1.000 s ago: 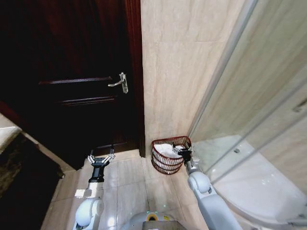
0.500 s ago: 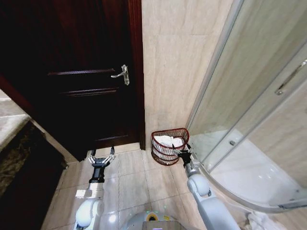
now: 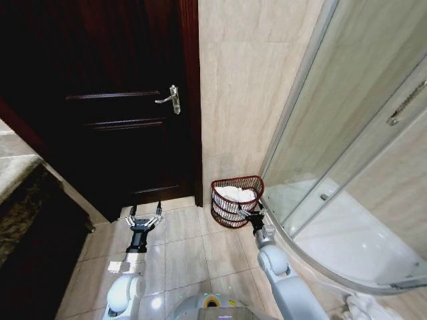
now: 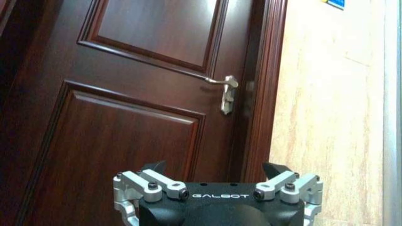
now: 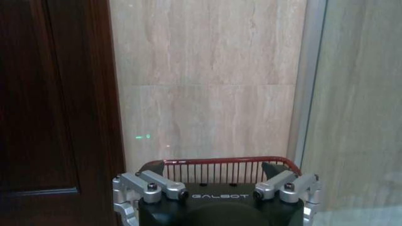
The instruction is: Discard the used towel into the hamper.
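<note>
I see the hamper [image 3: 237, 201] on the tiled floor [image 3: 180, 247] at the foot of the beige wall [image 3: 247, 100], in the corner between the dark wooden door [image 3: 113, 107] on the left and the curved glass shower enclosure [image 3: 347, 153] on the right. White towel [image 3: 238, 194] lies inside it, bunched below the rim. In the right wrist view the hamper's red-brown rim [image 5: 223, 162] and wire ribs sit just past the gripper body, wall behind, door edge on one side, shower frame on the other.

My right gripper [image 3: 253, 215] is held low at the near right side of the hamper, just beside its wall; I can't tell if it touches. Its fingers look spread apart and empty, nothing between them. In the right wrist view the right gripper [image 5: 217, 181] shows two dark fingertips [image 5: 150, 167] set wide, with only the basket rim seen across the gap.

My left gripper [image 3: 145, 217] is out over the floor near the bottom of the door, well apart from the hamper, parked. Fingers splayed, holding nothing. In the left wrist view the left gripper [image 4: 217, 181] points at the door panel, with the silver lever handle [image 4: 226, 92] farther up and the door frame [image 4: 264, 94] next to the beige wall.
</note>
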